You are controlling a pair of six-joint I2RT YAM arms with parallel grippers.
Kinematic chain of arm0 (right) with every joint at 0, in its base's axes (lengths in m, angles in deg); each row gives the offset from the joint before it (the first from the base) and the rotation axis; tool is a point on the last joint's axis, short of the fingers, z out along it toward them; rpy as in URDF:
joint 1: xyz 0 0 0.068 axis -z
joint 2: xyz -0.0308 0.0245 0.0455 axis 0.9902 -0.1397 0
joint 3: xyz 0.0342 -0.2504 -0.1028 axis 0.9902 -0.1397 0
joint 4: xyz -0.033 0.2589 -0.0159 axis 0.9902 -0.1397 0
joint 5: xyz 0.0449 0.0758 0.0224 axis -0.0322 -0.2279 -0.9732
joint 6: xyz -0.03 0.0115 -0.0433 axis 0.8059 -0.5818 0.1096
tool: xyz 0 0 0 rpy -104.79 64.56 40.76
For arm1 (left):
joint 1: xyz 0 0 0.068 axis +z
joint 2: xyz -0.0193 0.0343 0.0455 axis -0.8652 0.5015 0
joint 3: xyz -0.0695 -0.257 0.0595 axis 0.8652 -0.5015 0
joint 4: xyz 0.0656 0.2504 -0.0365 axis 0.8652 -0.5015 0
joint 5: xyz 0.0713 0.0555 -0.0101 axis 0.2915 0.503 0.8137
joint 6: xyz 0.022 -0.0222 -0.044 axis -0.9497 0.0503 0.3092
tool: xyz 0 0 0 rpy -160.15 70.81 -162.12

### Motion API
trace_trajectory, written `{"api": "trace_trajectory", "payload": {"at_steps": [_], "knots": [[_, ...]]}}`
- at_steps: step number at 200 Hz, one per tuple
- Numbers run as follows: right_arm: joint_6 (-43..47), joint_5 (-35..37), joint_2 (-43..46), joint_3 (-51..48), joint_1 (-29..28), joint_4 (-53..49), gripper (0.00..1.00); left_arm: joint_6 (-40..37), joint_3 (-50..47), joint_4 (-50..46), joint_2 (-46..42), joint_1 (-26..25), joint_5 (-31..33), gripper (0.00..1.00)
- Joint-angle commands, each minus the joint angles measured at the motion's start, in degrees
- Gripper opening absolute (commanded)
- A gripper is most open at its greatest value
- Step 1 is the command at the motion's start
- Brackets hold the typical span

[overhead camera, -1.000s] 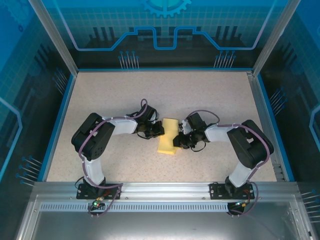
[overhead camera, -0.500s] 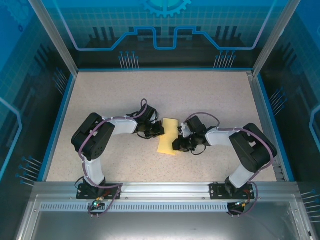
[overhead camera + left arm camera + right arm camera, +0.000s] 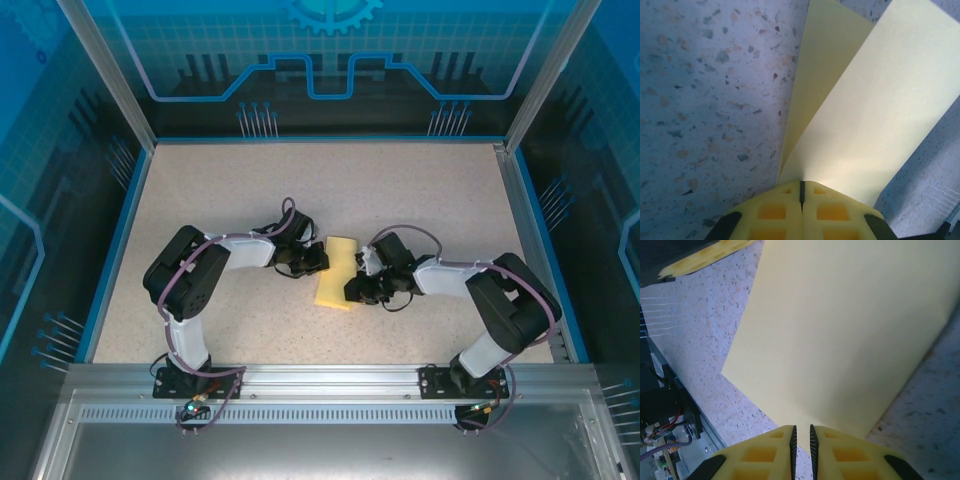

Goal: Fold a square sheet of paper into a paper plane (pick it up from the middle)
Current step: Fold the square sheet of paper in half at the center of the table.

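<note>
1. Top external: pale-yellow sheet of paper [image 3: 337, 270] lies near mid-table, folded to a narrow oblong. Long axis runs far-to-near, near end swung a bit left.
2. Speckled table [image 3: 430, 190] lies under it. Both arms bend inward, 1 on each side of the sheet.
3. Left gripper [image 3: 318, 262] sits at the sheet's left edge, toward the far half.
4. Right gripper [image 3: 350, 291] sits at the sheet's right edge, toward the near end.
5. Left wrist: left gripper's 2 yellow fingers [image 3: 785, 202] are pressed together, seam closed, no gap.
6. The tips meet the sheet at its edge. 2 layers fan out from there: a shaded lower layer on the left and a brighter upper flap on the right.
7. Can't tell if any paper is nipped in that seam; it looks more like the closed tips resting on the sheet.
8. Right wrist: right gripper's fingers are nearly closed, w/ a thin slit btwn them and nothing seen in the slit.
9. The sheet spreads out just beyond the right tips, its edge right at them; can't tell if they touch.
</note>
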Motion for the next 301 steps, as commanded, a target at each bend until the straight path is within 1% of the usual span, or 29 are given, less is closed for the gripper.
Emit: {"api": "trace_trajectory", "payload": {"at_steps": [1, 54, 88, 112, 131, 162, 188, 224, 251, 273, 301], "knots": [[-0.8, -1.2, -0.6, -1.4, -1.3, -0.5, 0.18, -1.4, -0.2, -4.1, 2.9, -0.5, 1.5, 0.0], [-0.2, 0.3, -4.8, -3.0, -1.5, -1.5, 0.17, -1.6, 0.3, -4.7, 2.8, -0.6, 1.6, 0.0], [0.4, 1.0, -0.2, -1.5, -1.4, -4.0, 0.18, -1.7, 0.0, -4.9, 2.7, -0.5, 1.8, 0.0], [1.4, 1.5, 2.2, 2.3, -0.7, -6.5, 0.18, -1.6, 0.1, -4.8, 2.7, -0.6, 1.7, 0.0], [1.9, 1.9, 2.4, 5.3, 1.0, -6.2, 0.18, -1.9, 0.0, -5.1, 2.4, -0.6, 1.9, 0.0], [2.2, 0.9, -1.7, 9.6, 4.2, -3.6, 0.18, -1.9, -0.2, -5.0, 2.5, -0.6, 1.9, 0.0], [2.2, 0.4, -6.1, 11.8, 5.5, -2.0, 0.18, -2.0, -0.2, -5.0, 2.7, -0.6, 1.7, 0.0], [2.1, 1.3, -11.1, 10.2, 6.9, 0.6, 0.18, -2.0, -0.1, -5.1, 2.9, -0.6, 1.8, 0.0], [0.7, 0.6, -14.1, 8.0, 7.4, 3.4, 0.18, -2.1, -0.1, -5.2, 3.0, -0.6, 1.8, 0.0], [-0.3, -0.9, -13.0, 7.0, 7.4, 5.2, 0.18, -2.4, -0.1, -5.5, 3.0, -0.6, 1.9, 0.0], [0.4, -1.7, -8.7, 9.2, 7.9, 3.2, 0.19, -2.4, -0.2, -5.6, 3.1, -0.6, 2.1, 0.0]]}}
